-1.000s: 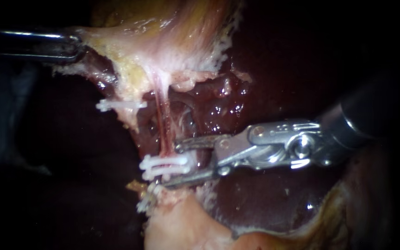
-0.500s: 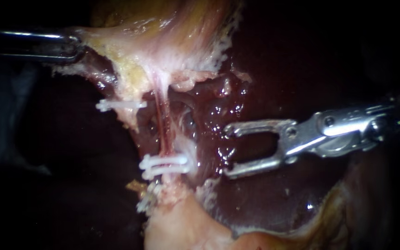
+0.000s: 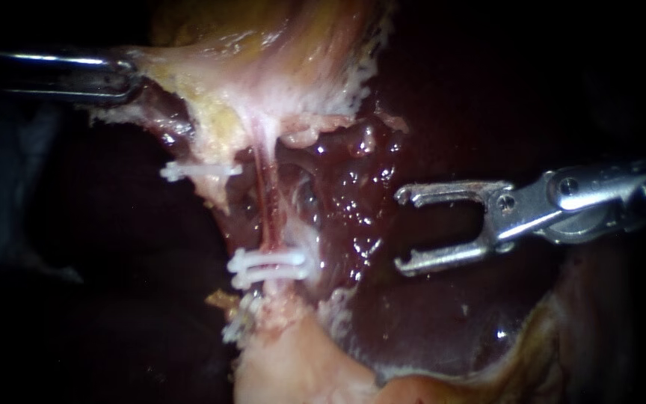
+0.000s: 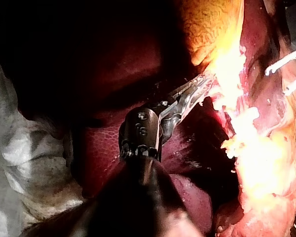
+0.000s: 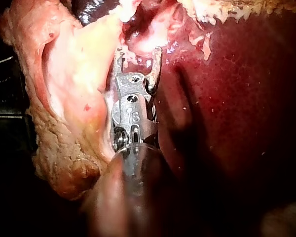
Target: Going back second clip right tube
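Field: dark red, glistening liver [image 3: 443, 329], with pale yellowish tissue [image 3: 263, 82] draped across its upper part. The jaws of the right instrument [image 3: 403, 230] are spread wide and hold nothing. Their tips face the tubes over bare liver, well apart from every clip, and the shaft leaves toward the right edge. In the right wrist view these open jaws lie just beside a pale fold of tissue. The jaws of the left instrument [image 4: 200, 89] are closed on the edge of the pale yellowish tissue, which is stretched toward them. The right tube [image 3: 265, 202] is a thin reddish strand descending from that tissue. Two white clips, lying parallel one above the other, cross its lower end. A higher clip [image 3: 200, 170] sits on the strand just to its left.
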